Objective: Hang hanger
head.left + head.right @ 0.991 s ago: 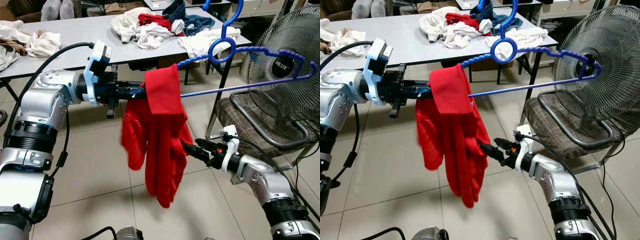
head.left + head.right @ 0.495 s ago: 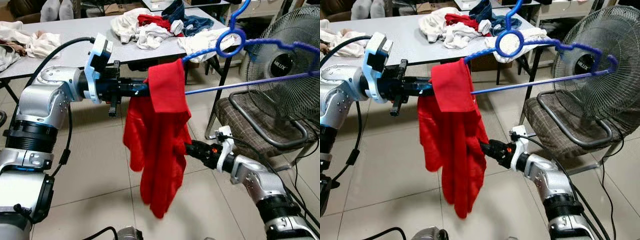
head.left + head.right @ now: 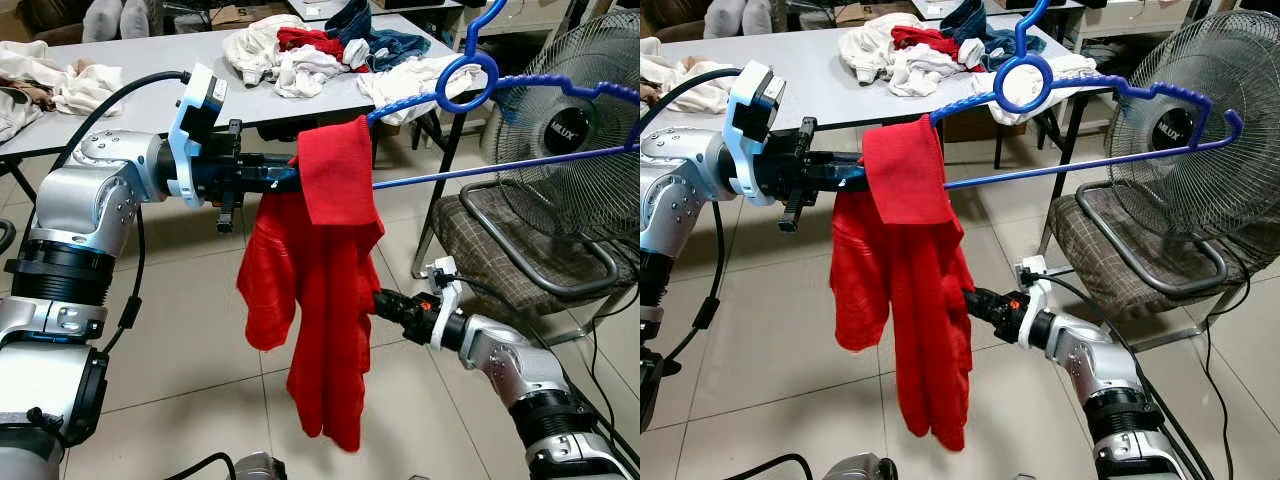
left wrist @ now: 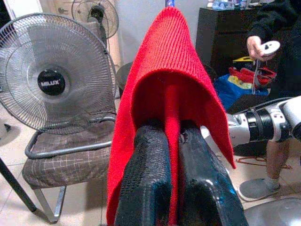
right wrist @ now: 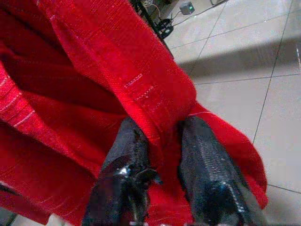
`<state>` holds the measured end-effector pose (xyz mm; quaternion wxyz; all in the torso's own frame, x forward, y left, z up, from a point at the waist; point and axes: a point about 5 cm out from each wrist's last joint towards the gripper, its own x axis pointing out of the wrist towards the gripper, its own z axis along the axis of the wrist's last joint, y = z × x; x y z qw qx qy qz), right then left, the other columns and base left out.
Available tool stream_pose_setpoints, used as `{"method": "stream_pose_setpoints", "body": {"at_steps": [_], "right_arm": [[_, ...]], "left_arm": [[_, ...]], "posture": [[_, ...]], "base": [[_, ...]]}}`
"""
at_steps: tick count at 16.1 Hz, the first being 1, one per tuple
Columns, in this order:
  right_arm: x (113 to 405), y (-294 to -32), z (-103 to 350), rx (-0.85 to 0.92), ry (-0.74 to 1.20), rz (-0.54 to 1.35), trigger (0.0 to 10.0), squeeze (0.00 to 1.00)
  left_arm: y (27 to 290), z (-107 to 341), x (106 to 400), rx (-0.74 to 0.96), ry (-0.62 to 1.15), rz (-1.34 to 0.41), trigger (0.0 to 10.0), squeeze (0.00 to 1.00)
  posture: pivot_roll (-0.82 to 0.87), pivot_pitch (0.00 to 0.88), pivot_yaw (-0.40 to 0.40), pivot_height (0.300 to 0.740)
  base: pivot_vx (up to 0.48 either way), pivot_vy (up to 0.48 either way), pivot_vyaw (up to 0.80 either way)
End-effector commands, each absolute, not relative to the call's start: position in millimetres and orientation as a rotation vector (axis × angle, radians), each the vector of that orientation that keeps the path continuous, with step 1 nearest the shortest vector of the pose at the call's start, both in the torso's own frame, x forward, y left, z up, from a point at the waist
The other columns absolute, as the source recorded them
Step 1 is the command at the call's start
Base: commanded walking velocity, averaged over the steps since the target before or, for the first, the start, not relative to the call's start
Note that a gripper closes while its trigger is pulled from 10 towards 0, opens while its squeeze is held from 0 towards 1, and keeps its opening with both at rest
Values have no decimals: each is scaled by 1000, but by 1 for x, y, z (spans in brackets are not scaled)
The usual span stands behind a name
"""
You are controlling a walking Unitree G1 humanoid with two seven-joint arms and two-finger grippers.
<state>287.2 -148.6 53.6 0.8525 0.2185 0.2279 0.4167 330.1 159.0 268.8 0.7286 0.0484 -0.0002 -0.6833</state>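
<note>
The left gripper (image 3: 285, 178) reaches in from 9 o'clock in the head views, its fingers (image 4: 141, 188) pressed together on the left end of the blue hanger (image 3: 500, 165) with the red garment (image 3: 320, 300) folded over them. The hanger juts out toward 3 o'clock, roughly level and held in the air; its ring and hook rise near 1 o'clock, in front of the table (image 3: 150, 60) edge. The garment drapes over the hanger's left end and hangs straight down past mid-frame, clear of the tiled floor (image 3: 190, 330).

The right gripper (image 3: 378, 300) comes from 4 o'clock and meets the cloth partway down its right edge. In the right wrist view its fingers (image 5: 207, 165) pinch a fold of the red fabric between them.

Behind the hanger's far end, at 2 to 3 o'clock, a fan (image 3: 585, 140) stands on a checked chair (image 3: 500, 250). On the table lie heaps of clothes (image 3: 310, 55). In the left wrist view a person (image 4: 277, 70) stands near 3 o'clock, holding a small white object.
</note>
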Motion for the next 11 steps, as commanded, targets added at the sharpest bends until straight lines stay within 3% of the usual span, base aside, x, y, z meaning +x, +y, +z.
{"method": "stream_pose_setpoints", "body": {"at_steps": [1, 5, 8, 11], "right_arm": [[288, -151, 57, 458, 466, 879, 0, 0], [295, -164, 65, 427, 377, 761, 0, 0], [294, -177, 78, 287, 276, 630, 0, 0], [289, -188, 90, 235, 200, 516, 0, 0]], "left_arm": [[159, 288, 329, 137, -73, -1511, 0, 0], [167, 279, 336, 192, -56, -1398, 0, 0], [182, 265, 346, 276, -17, -1232, 0, 0], [189, 260, 342, 267, -2, -1231, 0, 0]], "posture": [[40, 0, 65, 740], [41, 0, 65, 740], [30, 0, 68, 740], [16, 0, 73, 740]], "base": [[0, 0, 0], [0, 0, 0], [0, 0, 0], [0, 0, 0]]}}
